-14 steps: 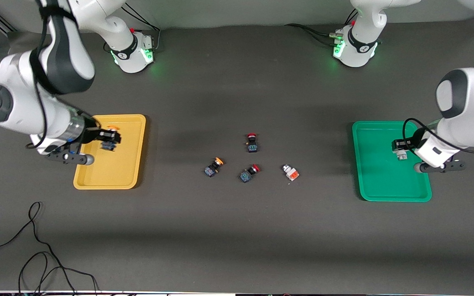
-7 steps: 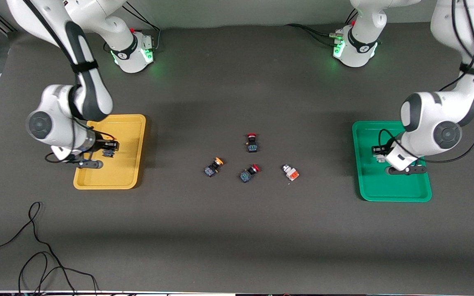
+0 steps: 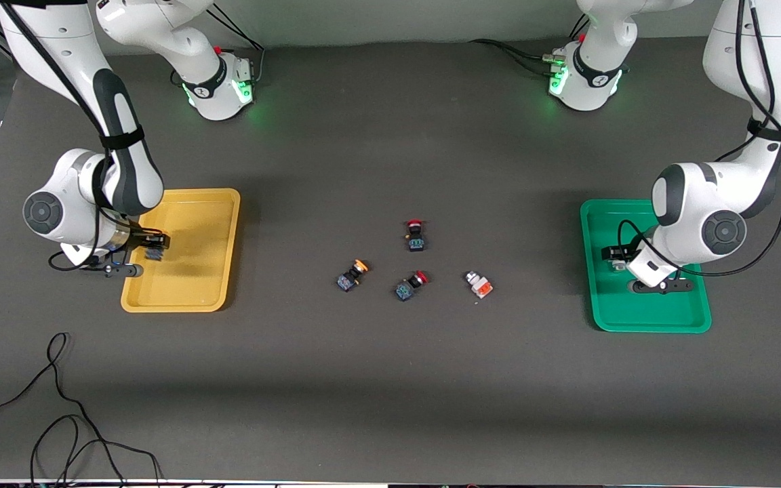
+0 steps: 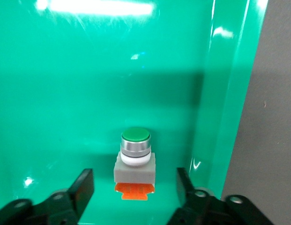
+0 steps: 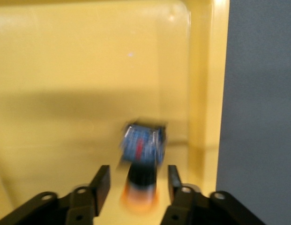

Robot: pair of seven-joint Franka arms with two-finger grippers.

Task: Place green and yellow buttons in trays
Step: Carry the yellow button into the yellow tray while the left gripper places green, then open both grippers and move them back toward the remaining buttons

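Observation:
My left gripper (image 4: 134,187) is low over the green tray (image 3: 634,312), open. A green button (image 4: 134,159) with a white body and orange base lies free on the tray floor between the fingers (image 4: 82,186). My right gripper (image 5: 137,182) is low over the yellow tray (image 3: 207,224), open. A yellow button (image 5: 143,161) with a blue-black body sits blurred between its fingers, with a gap on each side. At mid-table lie another yellow button (image 3: 352,275) and, toward the left arm's end, a white-and-orange green button (image 3: 479,284).
Two red-capped switches lie at mid-table, one (image 3: 415,236) farther from the front camera and one (image 3: 410,285) between the two loose buttons. A black cable (image 3: 58,420) loops near the front edge at the right arm's end. Both arm bases stand at the table's back.
Both arms came down lower over their trays. Each gripper went from shut on its button to open, and the buttons now sit free between the fingers.

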